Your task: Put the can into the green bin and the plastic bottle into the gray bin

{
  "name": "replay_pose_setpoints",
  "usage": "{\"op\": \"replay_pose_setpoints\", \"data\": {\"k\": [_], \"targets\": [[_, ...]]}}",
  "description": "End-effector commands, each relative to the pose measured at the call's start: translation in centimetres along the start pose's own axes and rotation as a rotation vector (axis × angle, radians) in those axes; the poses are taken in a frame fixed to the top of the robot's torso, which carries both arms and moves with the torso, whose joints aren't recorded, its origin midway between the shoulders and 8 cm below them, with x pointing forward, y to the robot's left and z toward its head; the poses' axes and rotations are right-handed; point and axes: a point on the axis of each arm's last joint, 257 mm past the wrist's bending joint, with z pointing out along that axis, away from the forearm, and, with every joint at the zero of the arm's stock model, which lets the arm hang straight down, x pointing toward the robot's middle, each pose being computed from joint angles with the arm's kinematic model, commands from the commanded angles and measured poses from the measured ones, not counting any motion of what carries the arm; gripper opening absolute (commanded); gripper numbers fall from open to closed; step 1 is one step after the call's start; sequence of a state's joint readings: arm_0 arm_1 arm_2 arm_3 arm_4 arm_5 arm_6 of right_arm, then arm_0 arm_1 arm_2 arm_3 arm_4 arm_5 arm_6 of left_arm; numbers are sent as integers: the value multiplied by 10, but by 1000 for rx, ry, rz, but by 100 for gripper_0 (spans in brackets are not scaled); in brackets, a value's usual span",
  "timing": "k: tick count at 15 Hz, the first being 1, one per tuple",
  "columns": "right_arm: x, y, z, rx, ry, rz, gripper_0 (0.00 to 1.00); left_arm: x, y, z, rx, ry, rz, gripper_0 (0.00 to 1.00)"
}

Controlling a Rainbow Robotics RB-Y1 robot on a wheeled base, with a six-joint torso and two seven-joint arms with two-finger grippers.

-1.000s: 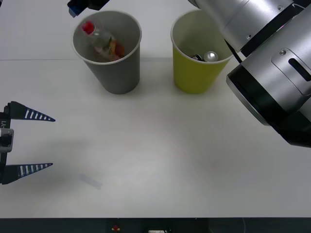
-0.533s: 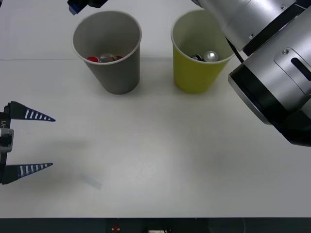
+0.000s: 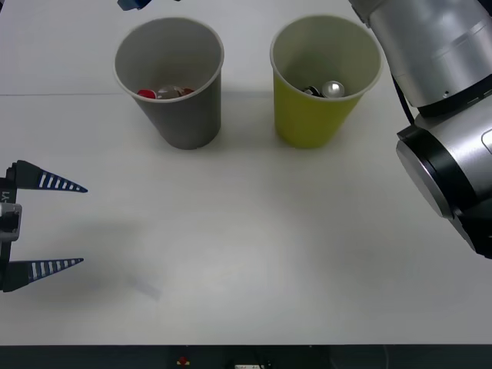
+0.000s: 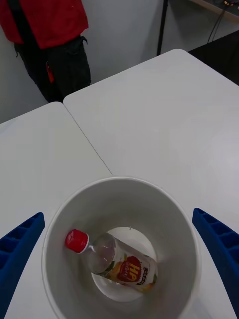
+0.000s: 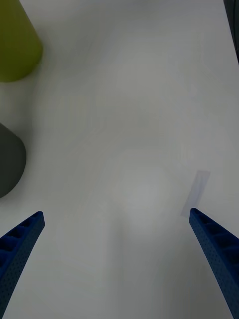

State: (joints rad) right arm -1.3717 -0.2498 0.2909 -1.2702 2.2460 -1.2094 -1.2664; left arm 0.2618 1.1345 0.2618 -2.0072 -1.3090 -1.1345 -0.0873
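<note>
The right arm has pulled back; its gripper [image 4: 119,269], spread and empty, hangs over the gray bin [image 4: 184,239] holding the bottle [image 4: 117,261]; the left gripper [image 3: 46,224] waits open

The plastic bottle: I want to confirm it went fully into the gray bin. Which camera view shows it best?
The right wrist view: it looks straight down into the gray bin, where the plastic bottle lies on the bottom, red cap and label plain. The front view gives a glimpse of it over the rim. The left wrist view catches the bin's outer wall.
</note>
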Motion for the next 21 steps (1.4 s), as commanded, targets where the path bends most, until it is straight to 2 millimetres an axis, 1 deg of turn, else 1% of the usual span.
{"op": "replay_pose_setpoints", "data": {"k": [1, 3, 5, 9, 14, 16, 18, 21], "targets": [[17, 6, -26, -17, -13, -25, 100, 0, 0, 0, 0, 0, 0, 100], [31, 14, -47, -29, -50, -51, 100, 0, 0, 0, 0, 0, 0, 100], [54, 23, -68, -35, -68, -87, 100, 0, 0, 0, 0, 0, 0, 100], [95, 41, -102, -41, -74, -107, 100, 0, 0, 0, 0, 0, 0, 100], [153, 62, -125, -37, -74, -89, 100, 0, 0, 0, 0, 0, 0, 100], [172, 70, -134, -64, -80, -66, 100, 0, 0, 0, 0, 0, 0, 100], [196, 73, -144, -79, -91, -81, 100, 0, 0, 0, 0, 0, 0, 100], [233, 78, -150, -77, -81, -120, 100, 0, 0, 0, 0, 0, 0, 100]]}}
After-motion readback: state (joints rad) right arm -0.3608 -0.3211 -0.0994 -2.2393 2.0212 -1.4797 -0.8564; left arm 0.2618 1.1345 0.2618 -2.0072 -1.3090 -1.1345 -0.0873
